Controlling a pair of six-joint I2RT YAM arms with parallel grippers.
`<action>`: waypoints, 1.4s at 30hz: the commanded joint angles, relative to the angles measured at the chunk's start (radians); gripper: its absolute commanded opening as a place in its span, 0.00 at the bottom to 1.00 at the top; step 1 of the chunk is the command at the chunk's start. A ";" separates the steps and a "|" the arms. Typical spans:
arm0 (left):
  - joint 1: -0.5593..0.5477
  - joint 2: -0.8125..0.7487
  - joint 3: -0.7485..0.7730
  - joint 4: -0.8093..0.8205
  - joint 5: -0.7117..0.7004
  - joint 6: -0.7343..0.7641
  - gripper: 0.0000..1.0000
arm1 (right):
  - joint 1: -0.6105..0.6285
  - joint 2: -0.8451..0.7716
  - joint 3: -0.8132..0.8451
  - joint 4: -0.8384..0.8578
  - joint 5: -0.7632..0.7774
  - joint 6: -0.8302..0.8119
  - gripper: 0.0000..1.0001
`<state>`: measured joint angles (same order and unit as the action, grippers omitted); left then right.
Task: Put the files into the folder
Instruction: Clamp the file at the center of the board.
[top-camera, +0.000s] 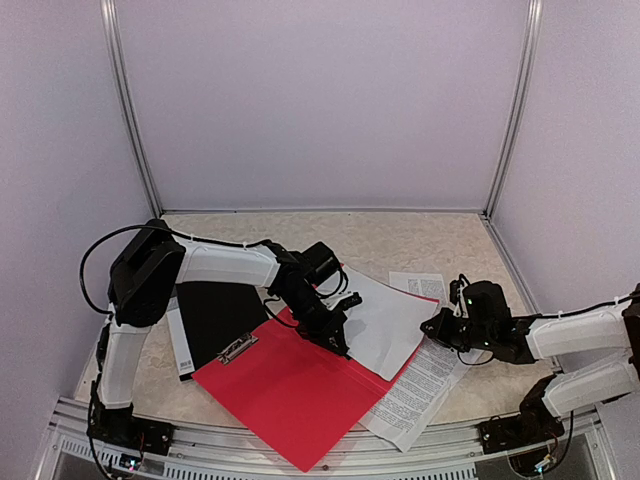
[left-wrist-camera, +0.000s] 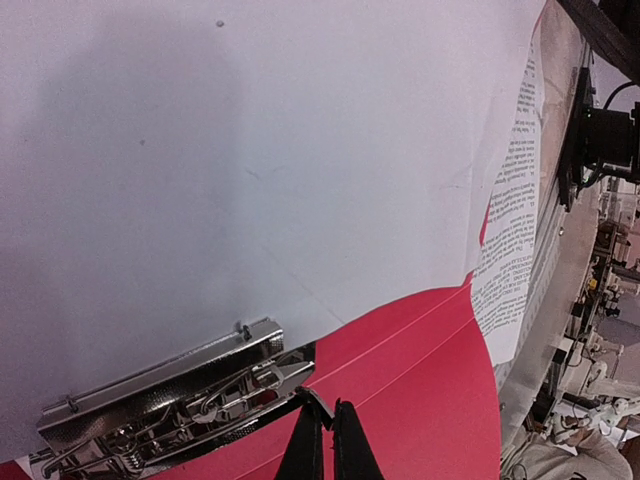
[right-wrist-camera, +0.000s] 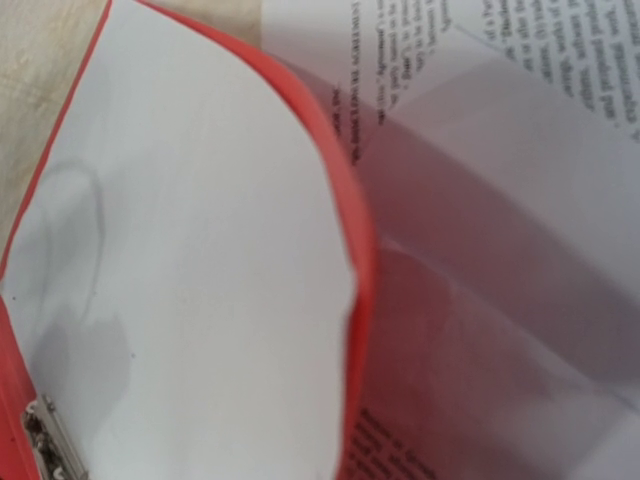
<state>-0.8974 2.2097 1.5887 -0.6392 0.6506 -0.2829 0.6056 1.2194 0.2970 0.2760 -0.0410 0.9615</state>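
Black cover (top-camera: 215, 315) far left, metal clip (top-camera: 237, 348) at its edge. Red folder (top-camera: 290, 395) lies open on the table (top-camera: 400, 240). Left gripper (top-camera: 339, 343) closed, tips at the red cover, a metal clip's lever between them. Blank sheet (top-camera: 385, 320) partly on folder. Printed files (top-camera: 420, 385) jut out beyond it. Right gripper (top-camera: 434, 328) closed above them, grip unclear.

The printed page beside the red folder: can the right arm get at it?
Probably yes. The right gripper, shut, sits right at the printed page, whose near part lies bare beside the red folder.
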 joint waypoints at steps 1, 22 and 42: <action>-0.021 0.099 -0.037 -0.023 -0.097 0.016 0.00 | -0.004 0.012 0.016 0.015 -0.012 -0.007 0.00; -0.031 0.086 -0.062 -0.047 -0.093 0.032 0.00 | -0.004 0.015 0.034 -0.008 -0.008 -0.013 0.00; -0.032 0.073 -0.097 -0.041 -0.090 0.033 0.00 | -0.004 0.009 0.044 -0.026 0.001 -0.021 0.00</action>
<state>-0.8993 2.2147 1.5635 -0.6197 0.6613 -0.2527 0.6056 1.2240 0.3191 0.2562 -0.0406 0.9535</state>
